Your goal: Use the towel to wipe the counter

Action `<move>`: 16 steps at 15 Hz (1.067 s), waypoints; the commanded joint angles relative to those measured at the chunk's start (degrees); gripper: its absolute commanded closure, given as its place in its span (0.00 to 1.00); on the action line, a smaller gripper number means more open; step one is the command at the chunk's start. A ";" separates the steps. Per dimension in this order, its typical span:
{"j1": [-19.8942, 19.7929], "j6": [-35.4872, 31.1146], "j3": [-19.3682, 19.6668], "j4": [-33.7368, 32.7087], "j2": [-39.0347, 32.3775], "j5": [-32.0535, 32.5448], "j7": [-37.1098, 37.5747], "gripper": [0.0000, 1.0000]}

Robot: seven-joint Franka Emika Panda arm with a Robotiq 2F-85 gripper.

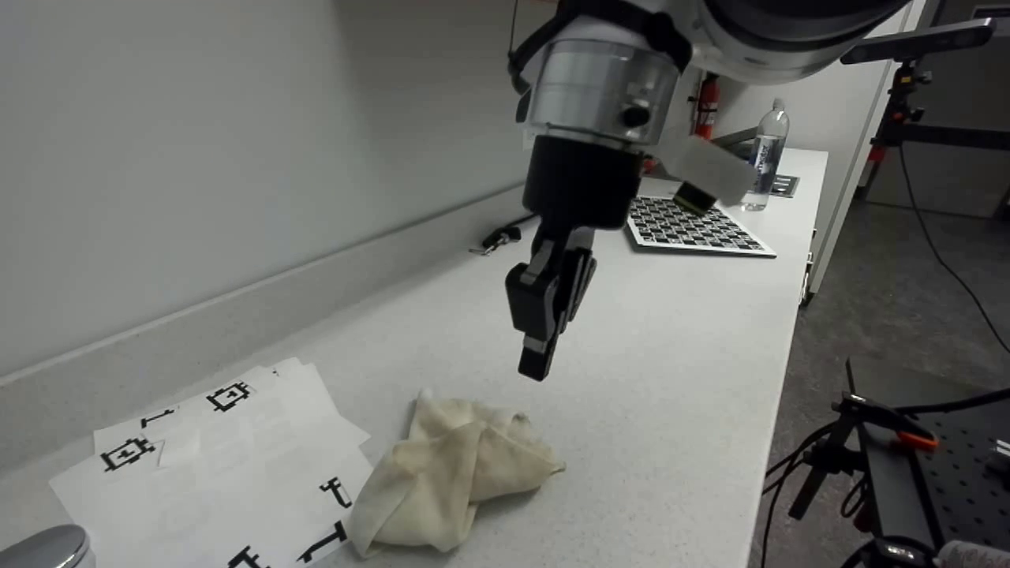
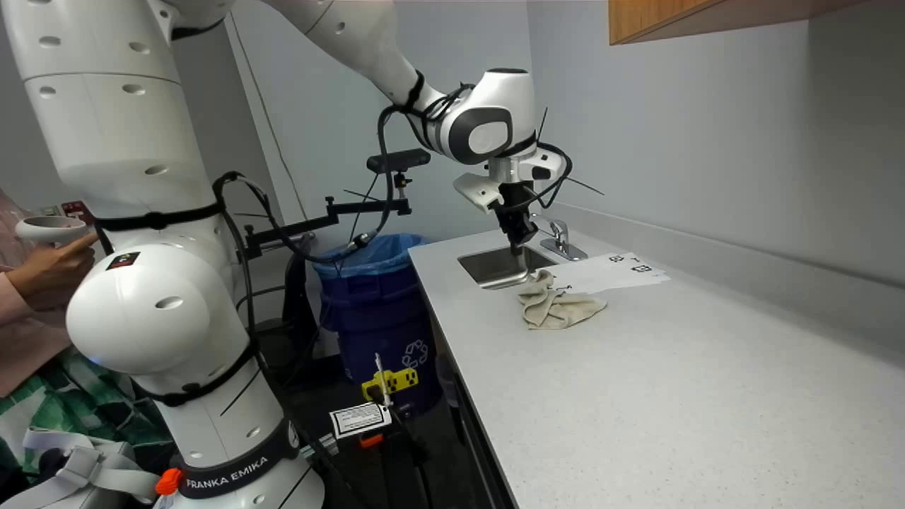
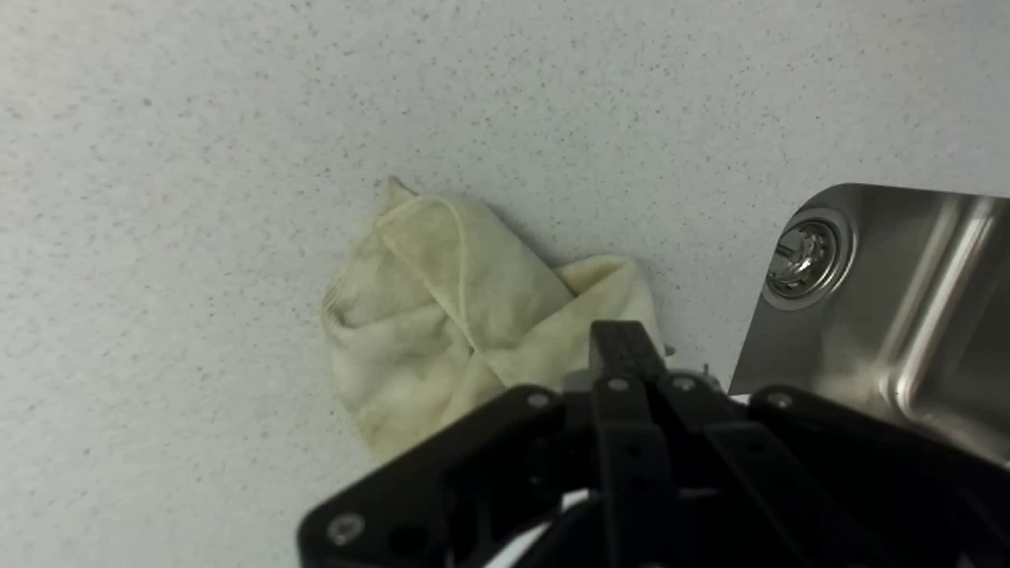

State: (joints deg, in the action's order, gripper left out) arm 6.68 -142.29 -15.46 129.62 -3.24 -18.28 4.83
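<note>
Creased and bunched, the cream cloth towel (image 1: 458, 473) lies on the speckled tabletop (image 1: 647, 379), its long axis hard to tell, one pointed corner aimed away from the papers (image 1: 229, 465). These, marked in black, touch the towel, crowding that side. The gripper (image 3: 627, 347) hangs higher than the towel, apart from it, jaws pressed together. Near the towel is a steel sink (image 3: 884, 331); well apart, a checkered board (image 1: 694, 225); farther off, an upright clear bottle (image 1: 765, 166).

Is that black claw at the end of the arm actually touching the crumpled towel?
Apart. An exterior view shows it: the claw hangs clear of the towel, with counter visible in the gap between them.
</note>
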 commanded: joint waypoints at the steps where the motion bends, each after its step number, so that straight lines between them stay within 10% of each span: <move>1: 1.65 -0.32 1.93 5.63 8.02 3.54 1.69 0.68; 10: 0.47 -2.00 2.79 12.83 19.25 14.44 5.15 0.01; 16: 0.45 -1.37 3.09 14.29 23.37 15.36 7.07 0.00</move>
State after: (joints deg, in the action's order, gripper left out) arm 6.90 -142.91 -12.63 141.83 16.47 -4.29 9.80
